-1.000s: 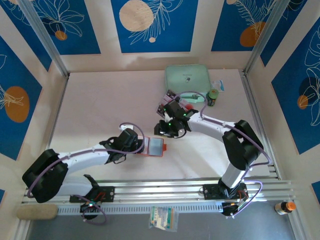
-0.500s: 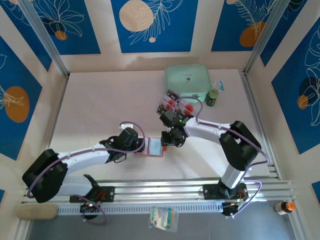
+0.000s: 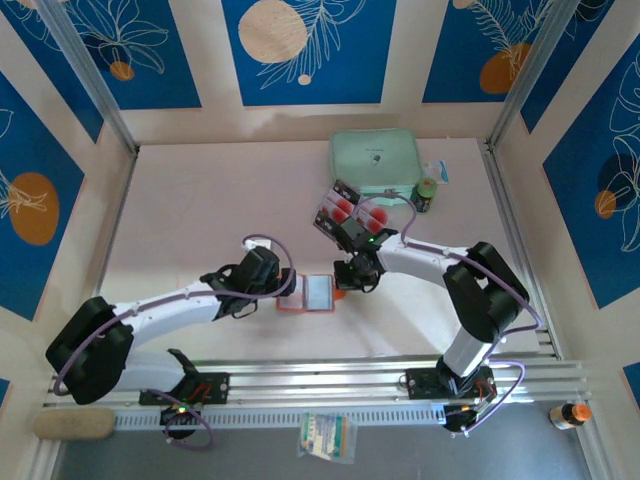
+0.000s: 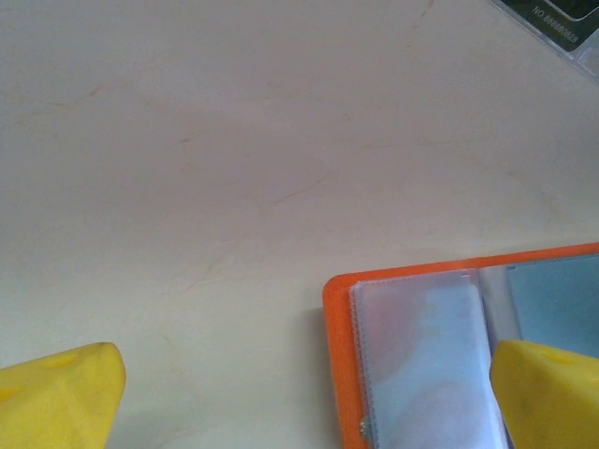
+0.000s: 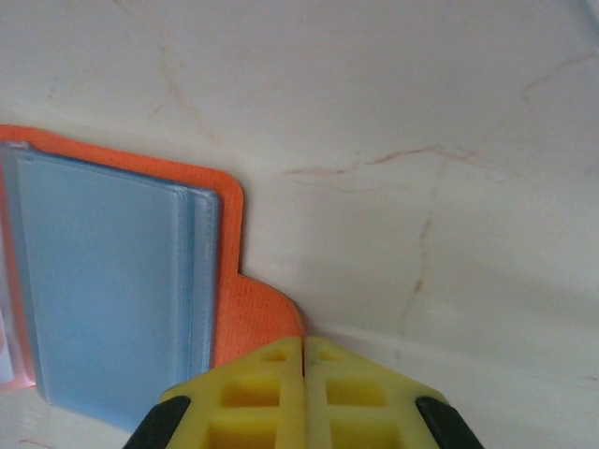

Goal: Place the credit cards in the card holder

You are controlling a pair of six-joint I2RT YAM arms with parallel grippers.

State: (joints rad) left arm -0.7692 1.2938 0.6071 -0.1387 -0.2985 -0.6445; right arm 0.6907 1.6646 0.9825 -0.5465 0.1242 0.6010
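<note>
**tom_k:** Any word on the card holder [image 3: 317,293]?

**yamwatcher:** Lying open and flat about mid-worktop [image 3: 200,200], a touch toward the near edge; orange cover down, pale clear sleeves facing up; sitting right between the two grippers.

**tom_k:** And the left gripper [image 3: 284,290]?

**yamwatcher:** Fingers spread wide, holding nothing; parked at the holder's left edge; from the left wrist, one yellow fingertip [image 4: 56,393] over bare worktop, the other [image 4: 547,388] over the clear sleeves.

**tom_k:** Right gripper [image 3: 345,285]?

**yamwatcher:** Yellow fingers pressed tight together, no gap at all; tips right at the little orange flap on the holder's right side; honestly can't tell whether pinching that flap or just touching it.

**tom_k:** Credit cards [image 3: 343,208]?

**yamwatcher:** Sitting in a clear plastic tray [image 3: 330,215] right of centre, farther from the near edge than the holder; red dots showing; partly tucked behind the right arm's wrist; apart from the holder. Beyond that, mint-green case [image 3: 375,160] up by the far edge; small bottle [image 3: 427,195] just beside its near-right corner.
</note>
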